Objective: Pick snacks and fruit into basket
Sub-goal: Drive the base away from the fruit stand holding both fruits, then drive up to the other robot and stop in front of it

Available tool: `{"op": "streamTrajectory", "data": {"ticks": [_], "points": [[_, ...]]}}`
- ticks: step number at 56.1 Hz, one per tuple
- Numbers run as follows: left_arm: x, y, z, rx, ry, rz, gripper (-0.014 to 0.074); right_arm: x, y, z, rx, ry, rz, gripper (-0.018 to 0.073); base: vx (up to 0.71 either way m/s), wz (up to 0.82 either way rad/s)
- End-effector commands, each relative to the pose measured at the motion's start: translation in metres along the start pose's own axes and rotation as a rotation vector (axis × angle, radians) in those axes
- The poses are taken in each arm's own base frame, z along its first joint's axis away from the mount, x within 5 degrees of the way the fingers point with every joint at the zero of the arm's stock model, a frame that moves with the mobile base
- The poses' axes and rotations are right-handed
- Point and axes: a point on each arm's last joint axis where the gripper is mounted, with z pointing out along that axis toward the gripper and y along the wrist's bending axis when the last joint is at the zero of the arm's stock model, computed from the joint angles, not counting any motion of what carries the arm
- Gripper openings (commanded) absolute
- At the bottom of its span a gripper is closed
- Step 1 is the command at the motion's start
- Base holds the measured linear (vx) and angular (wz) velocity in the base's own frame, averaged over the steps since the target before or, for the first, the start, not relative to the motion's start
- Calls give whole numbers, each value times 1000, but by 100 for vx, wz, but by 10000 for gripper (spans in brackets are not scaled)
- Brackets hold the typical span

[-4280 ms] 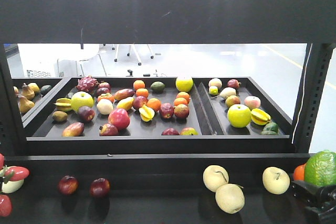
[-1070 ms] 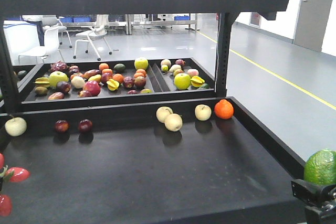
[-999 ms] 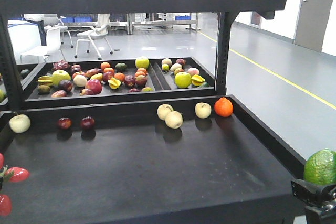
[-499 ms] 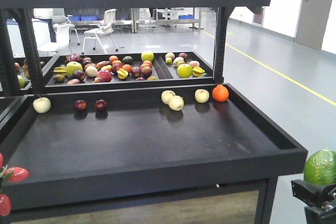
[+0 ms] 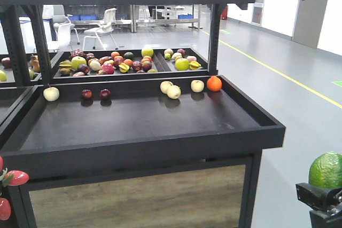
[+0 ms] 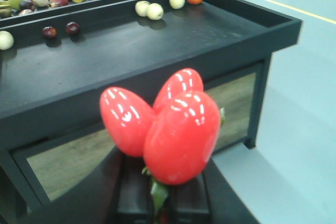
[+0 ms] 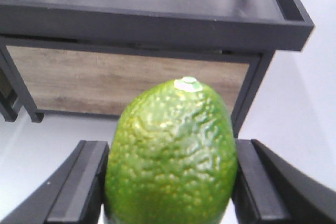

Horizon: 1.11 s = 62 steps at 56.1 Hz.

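My right tool (image 7: pixel 170 182) is clamped on the bumpy green fruit (image 7: pixel 172 156), my left tool (image 6: pixel 157 195) grips the glossy red fruit cluster (image 6: pixel 165 124) by its stem, both off the worktop (image 5: pixel 160 126) front edge for carrying; no basket shows.

A bumpy green fruit (image 5: pixel 326 169) sits on the right pincer (image 5: pixel 319 198) beside the black display stand (image 5: pixel 160 132).
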Motion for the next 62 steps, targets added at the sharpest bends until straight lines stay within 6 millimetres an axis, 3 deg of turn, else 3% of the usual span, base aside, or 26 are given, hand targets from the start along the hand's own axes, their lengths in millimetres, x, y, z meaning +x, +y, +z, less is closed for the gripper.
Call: {"op": "streamTrajectory", "data": {"ticks": [1, 29, 62], "points": [[-16, 3, -4, -34, -100, -10, 0, -16, -1, -7, -5, -120, -15, -8, -37, -13], [-15, 3, -4, -33, -100, -10, 0, -16, -1, -7, -5, -120, -15, -8, -33, -32], [-16, 3, -5, -34, -103, -9, 0, -16, -1, -7, -5, -120, -15, -8, -23, -66]]}}
